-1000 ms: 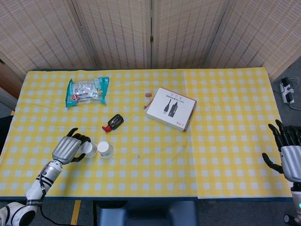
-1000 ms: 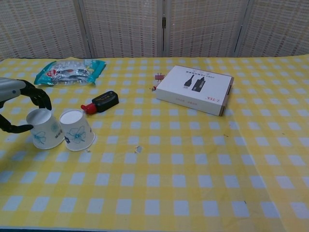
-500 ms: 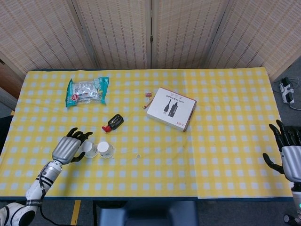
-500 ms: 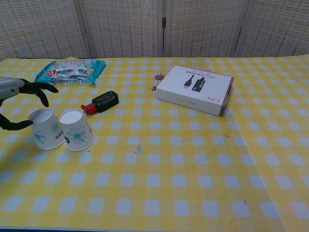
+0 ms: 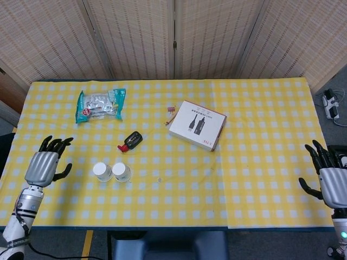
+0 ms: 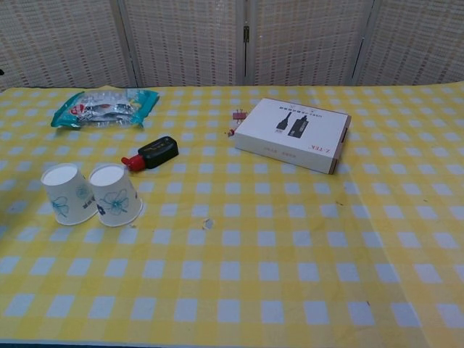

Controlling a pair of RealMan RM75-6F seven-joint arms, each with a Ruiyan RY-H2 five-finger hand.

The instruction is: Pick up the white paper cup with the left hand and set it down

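Two white paper cups with blue prints stand upside down side by side on the yellow checked cloth: one cup (image 5: 101,171) (image 6: 66,193) on the left, the other cup (image 5: 121,172) (image 6: 115,193) touching it on the right. My left hand (image 5: 45,166) hovers well to the left of them, fingers spread, holding nothing; the chest view does not show it. Over the table's right edge my right hand (image 5: 331,179) is open and empty.
A snack bag (image 5: 100,104) (image 6: 103,107) lies at the back left. A black and red marker-like item (image 5: 131,141) (image 6: 152,153) sits behind the cups. A white product box (image 5: 197,124) (image 6: 294,134) lies mid-table with small clips (image 5: 171,110) beside it.
My left hand let go of the left cup and pulled away to the left, leaving the chest view. Both cups stay where they were. The right hand barely shifted.
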